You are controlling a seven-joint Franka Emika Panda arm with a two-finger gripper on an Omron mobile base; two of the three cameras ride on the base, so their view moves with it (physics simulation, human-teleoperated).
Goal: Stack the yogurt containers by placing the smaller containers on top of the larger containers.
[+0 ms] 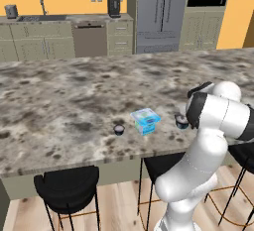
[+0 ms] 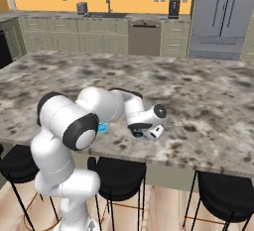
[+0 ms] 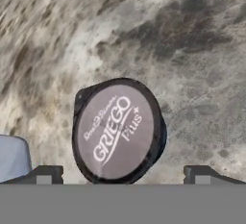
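Observation:
A squarish light-blue yogurt box [image 1: 145, 121] sits on the marbled island counter [image 1: 59, 106] near its front edge. One tiny dark cup [image 1: 119, 130] stands just left of the box. The second dark cup [image 1: 181, 121] stands right of the box, partly behind my arm. In the hand view this cup [image 3: 117, 129] shows a grey "Griego Plus" lid and lies between my fingertips [image 3: 45, 175], with a gap on each side. My gripper [image 3: 123, 175] is open, low over that cup [image 2: 139, 134]. A corner of the blue box [image 3: 12, 158] shows at the left edge.
Black bar stools [image 1: 67, 188] stand under the counter's front edge [image 1: 99, 163]. The wide counter stretches far behind the yogurts. Cabinets, a dishwasher [image 1: 89, 39] and a fridge [image 1: 158, 12] line the back wall.

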